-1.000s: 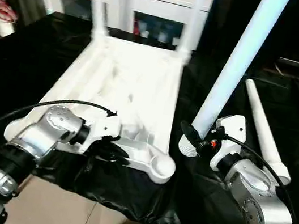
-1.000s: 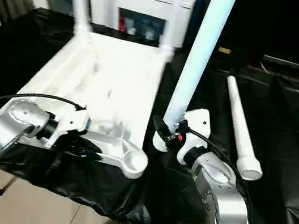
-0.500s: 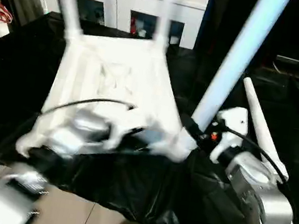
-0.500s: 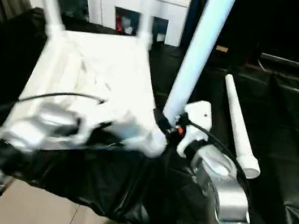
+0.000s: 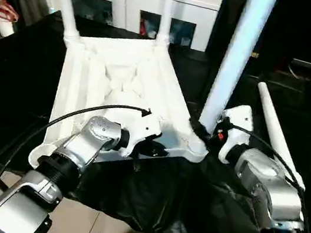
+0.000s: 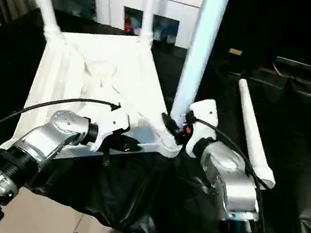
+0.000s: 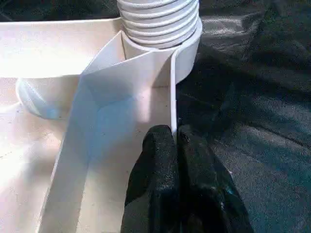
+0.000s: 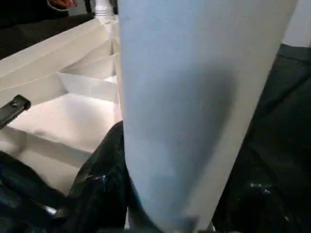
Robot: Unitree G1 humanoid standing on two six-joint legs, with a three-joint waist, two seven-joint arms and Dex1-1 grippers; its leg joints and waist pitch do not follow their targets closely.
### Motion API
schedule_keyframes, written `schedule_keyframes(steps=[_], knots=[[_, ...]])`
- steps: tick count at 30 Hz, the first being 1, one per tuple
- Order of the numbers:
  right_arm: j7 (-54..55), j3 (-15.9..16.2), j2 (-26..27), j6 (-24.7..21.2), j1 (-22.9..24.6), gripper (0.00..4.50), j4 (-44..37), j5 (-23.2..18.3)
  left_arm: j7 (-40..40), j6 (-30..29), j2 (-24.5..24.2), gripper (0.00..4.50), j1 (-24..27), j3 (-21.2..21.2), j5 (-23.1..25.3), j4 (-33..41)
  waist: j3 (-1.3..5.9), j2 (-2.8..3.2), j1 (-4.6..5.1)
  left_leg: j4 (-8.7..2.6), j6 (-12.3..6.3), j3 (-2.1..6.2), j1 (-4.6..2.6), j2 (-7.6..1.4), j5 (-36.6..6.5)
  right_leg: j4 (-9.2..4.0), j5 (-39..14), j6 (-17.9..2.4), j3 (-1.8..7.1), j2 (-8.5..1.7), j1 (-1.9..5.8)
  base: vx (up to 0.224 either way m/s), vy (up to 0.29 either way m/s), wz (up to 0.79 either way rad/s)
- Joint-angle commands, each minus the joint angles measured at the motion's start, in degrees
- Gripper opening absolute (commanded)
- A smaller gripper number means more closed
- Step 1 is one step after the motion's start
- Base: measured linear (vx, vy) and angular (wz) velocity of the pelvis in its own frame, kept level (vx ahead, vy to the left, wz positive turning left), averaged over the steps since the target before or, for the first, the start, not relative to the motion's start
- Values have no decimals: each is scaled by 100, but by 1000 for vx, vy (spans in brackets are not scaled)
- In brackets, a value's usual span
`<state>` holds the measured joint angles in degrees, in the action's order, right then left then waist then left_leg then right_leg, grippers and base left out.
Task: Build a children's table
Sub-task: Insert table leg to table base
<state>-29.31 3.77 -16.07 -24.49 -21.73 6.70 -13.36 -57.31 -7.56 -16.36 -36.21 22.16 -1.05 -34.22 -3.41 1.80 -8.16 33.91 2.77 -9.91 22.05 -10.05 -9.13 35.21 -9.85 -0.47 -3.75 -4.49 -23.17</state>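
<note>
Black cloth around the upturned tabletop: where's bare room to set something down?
Free: black cloth left of the tabletop, and the stretch right of the loose leg. Crowded: the near right corner socket, where the right gripper holds the upright leg and the left gripper pinches the rim.

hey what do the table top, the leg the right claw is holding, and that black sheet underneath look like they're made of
Table top: likely moulded white plastic, smooth and slightly glossy, with thin ribs on its underside. Held leg: apparently the same white plastic, a smooth tube with a ridged, threaded-looking end at the socket. Black sheet: looks like thin plastic film, wrinkled and shiny.
</note>
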Motion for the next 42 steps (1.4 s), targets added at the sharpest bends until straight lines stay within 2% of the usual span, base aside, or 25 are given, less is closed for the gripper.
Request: schedule_keyframes(steps=[1,7,13,17,18,19,23,24,25,26,28,29,30,38,42], knots=[[-132,69,-48,-164,-50,188,204,-6,-137,185,50,0,-8,-94,-98,156,434,-82,-12,-407,-4,108,-94,-278,-1432,-435,-1506,-990,262,-455,272,0,0,0],[-258,-4,-46,-197,-31,188,333,-118,-188,172,91,0,-2,-205,-198,189,432,-84,-16,-407,-12,107,-94,-282,-1420,-452,-1640,-942,266,-459,264,0,0,0],[-114,-553,190,-111,163,188,501,-511,-204,132,91,0,36,-272,-281,289,437,-73,-18,-404,-31,107,-101,-285,-1438,-455,-1609,-986,262,-468,257,0,0,0],[-40,-688,259,48,421,188,483,-557,-152,129,90,0,42,-311,-262,277,440,-76,-24,-413,-26,110,-93,-288,-1428,-447,-1570,-984,261,-462,262,0,0,0],[-23,-710,284,82,510,188,446,-575,-156,129,88,0,43,-330,-253,272,434,-26,-28,-417,-8,107,-106,-292,-1504,-471,-1591,-976,265,-459,240,0,0,0],[-21,-727,325,133,649,188,366,-609,-151,131,90,0,39,-357,-244,248,439,-50,-30,-420,-12,113,-101,-288,-1514,-457,-1575,-980,262,-464,258,0,0,0],[6,-738,380,237,788,188,274,-579,-79,164,111,0,17,-395,-213,179,435,-42,-35,-426,-26,113,-104,-292,-1554,-472,-1682,-957,262,-467,245,0,0,0],[59,-683,395,284,887,188,167,-515,-57,171,122,0,-12,-409,-205,137,437,54,-57,-425,3,126,-113,-291,-1613,-475,-1764,-937,265,-470,233,0,0,0],[97,-666,412,300,922,188,125,-505,-29,174,135,0,-26,-424,-204,115,426,-3,-43,-436,15,118,-113,-287,-1693,-503,-1832,-896,262,-457,233,0,0,0],[149,-667,442,313,951,188,87,-508,1,157,153,0,-39,-442,-210,95,431,-5,-48,-439,24,123,-117,-287,-1708,-499,-1846,-895,263,-459,237,0,0,0],[250,-670,490,394,1000,188,41,-484,26,147,172,0,-54,-455,-211,69,428,3,-54,-449,49,129,-118,-291,-1780,-505,-1912,-883,266,-465,228,0,0,0],[292,-676,511,442,1021,188,27,-470,25,148,178,0,-62,-453,-209,63,431,65,-66,-452,72,139,-120,-293,-1819,-502,-1927,-873,267,-468,221,0,0,0],[349,-683,539,510,1049,188,9,-449,22,154,186,0,-72,-449,-205,54,427,31,-54,-459,86,136,-116,-293,-1882,-520,-1957,-850,266,-469,221,0,0,0],[446,-636,623,919,1347,188,-94,-306,47,213,213,0,-123,-454,-150,-41,420,39,-64,-471,82,142,-119,-295,-1985,-533,-1996,-826,273,-472,218,0,0,0],[464,-561,675,1152,1522,188,-187,-244,42,236,208,0,-133,-451,-129,-62,406,34,-58,-485,77,149,-112,-290,-2084,-559,-2194,-749,270,-475,214,0,0,0]])
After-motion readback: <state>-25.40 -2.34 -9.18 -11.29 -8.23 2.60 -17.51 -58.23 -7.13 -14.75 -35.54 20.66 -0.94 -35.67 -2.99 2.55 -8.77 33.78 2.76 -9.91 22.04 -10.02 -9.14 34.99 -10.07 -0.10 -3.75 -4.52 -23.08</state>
